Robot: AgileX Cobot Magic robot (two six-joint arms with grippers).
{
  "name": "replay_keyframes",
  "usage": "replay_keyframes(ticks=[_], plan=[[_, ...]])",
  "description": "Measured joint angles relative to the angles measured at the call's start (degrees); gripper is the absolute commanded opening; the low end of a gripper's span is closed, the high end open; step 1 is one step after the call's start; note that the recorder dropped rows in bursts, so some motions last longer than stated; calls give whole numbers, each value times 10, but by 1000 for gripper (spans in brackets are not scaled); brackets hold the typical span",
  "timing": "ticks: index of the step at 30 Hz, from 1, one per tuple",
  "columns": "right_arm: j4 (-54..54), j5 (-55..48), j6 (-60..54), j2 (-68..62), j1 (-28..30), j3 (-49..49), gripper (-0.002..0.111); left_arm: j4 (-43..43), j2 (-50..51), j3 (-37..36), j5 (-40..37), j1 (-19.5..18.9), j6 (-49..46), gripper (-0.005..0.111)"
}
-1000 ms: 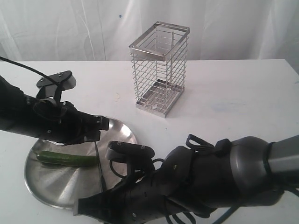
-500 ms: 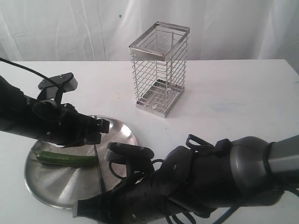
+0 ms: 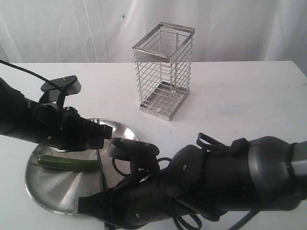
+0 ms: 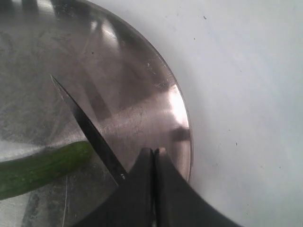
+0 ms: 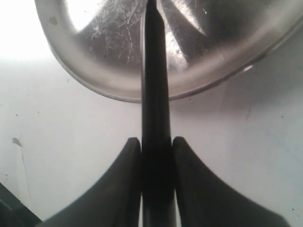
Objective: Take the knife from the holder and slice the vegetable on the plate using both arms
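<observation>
The shiny steel plate (image 3: pixel 53 189) lies at the front left with the dark green vegetable (image 3: pixel 67 163) across it. The knife (image 3: pixel 101 170) has its narrow blade standing on the plate just past the vegetable's right end. My right gripper (image 3: pixel 88 205) is shut on the black handle (image 5: pixel 156 142), whose blade reaches over the plate (image 5: pixel 109 75). My left gripper (image 3: pixel 109 131) hovers over the plate's right part, shut with nothing between its fingertips (image 4: pixel 147 156). In the left wrist view the blade (image 4: pixel 87 127) crosses the vegetable's tip (image 4: pixel 42 165). The wire holder (image 3: pixel 163 72) stands empty behind.
White table (image 3: pixel 240 100) runs to the right and behind the holder; a white curtain (image 3: pixel 72 28) hangs at the back. My bulky right arm (image 3: pixel 225 182) fills the front right. The left arm (image 3: pixel 29 120) lies over the plate's far left rim.
The left gripper has stayed nearly still over the plate. The right arm has risen slightly with the knife, whose blade stays by the vegetable's end.
</observation>
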State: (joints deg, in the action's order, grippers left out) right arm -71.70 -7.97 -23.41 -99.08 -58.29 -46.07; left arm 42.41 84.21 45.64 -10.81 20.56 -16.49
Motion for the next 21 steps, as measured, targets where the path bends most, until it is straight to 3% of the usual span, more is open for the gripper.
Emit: replay_keyframes(ticks=[21], plan=[[0, -3, -11, -5, 0, 0, 0, 0, 0, 0, -1, 0, -1, 0]])
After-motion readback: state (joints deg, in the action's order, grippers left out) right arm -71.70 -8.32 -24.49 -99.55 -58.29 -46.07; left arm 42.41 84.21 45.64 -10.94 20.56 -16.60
